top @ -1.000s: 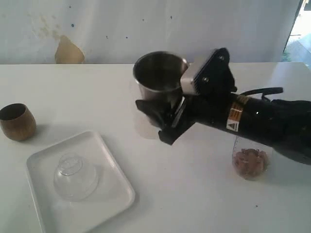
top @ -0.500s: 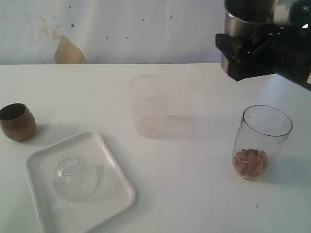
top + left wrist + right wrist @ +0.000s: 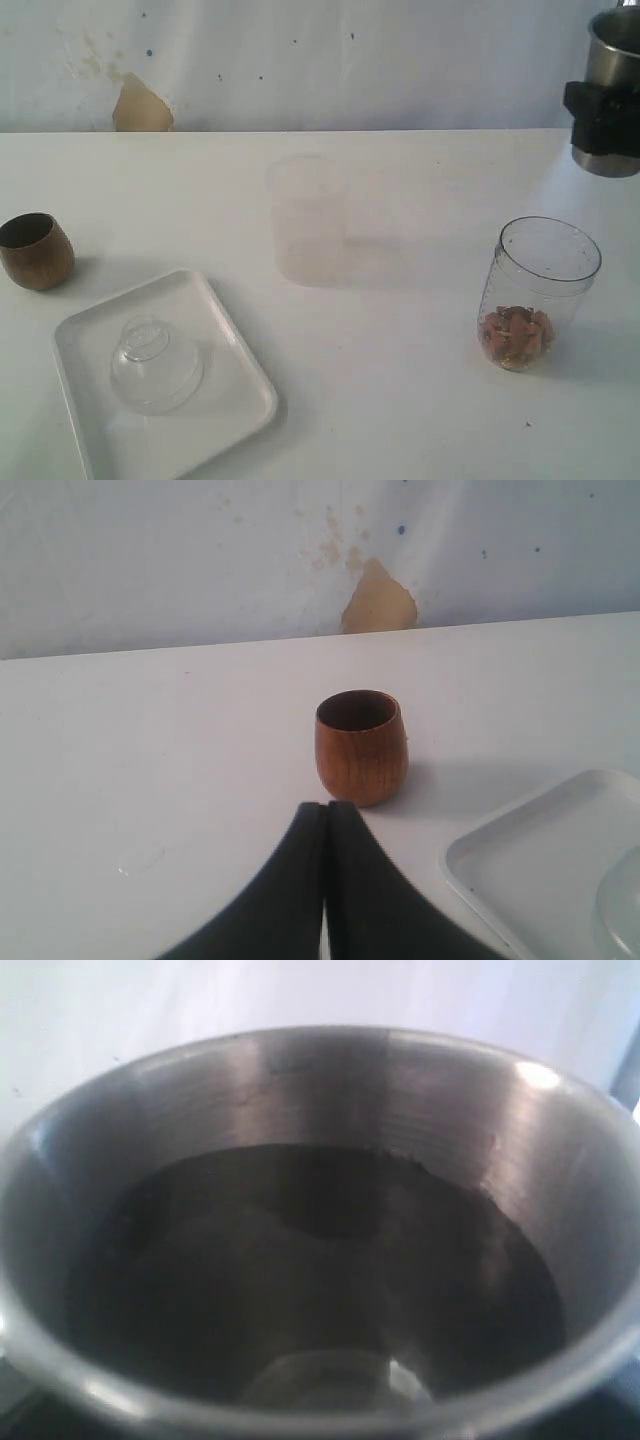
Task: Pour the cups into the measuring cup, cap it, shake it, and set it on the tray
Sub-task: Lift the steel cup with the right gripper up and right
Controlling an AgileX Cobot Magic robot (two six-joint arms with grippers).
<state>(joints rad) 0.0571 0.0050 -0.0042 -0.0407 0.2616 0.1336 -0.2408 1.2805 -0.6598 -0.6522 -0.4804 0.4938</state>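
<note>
My right gripper point(image 3: 603, 112) is shut on the steel tumbler point(image 3: 618, 45), holding it upright in the air at the far right, above and behind the measuring cup point(image 3: 541, 290). The tumbler's mouth point(image 3: 320, 1090) fills the right wrist view, dark inside. The measuring cup stands on the table with pinkish bits at its bottom. At the left stands the wooden cup point(image 3: 35, 250), just ahead of my shut, empty left gripper point(image 3: 326, 810) in the left wrist view point(image 3: 361, 745). The white tray point(image 3: 235, 400) lies at the front left.
A clear dome lid point(image 3: 155, 362) rests on the tray. A frosted translucent cup point(image 3: 305, 220) stands mid-table. The tray's corner point(image 3: 530, 850) shows beside the left gripper. A white wall with a tan patch point(image 3: 140, 105) backs the table.
The right arm has carried the steel tumbler from mid-table up and to the right, to the frame's right edge. The measuring cup is uncovered to view. Nothing else moved.
</note>
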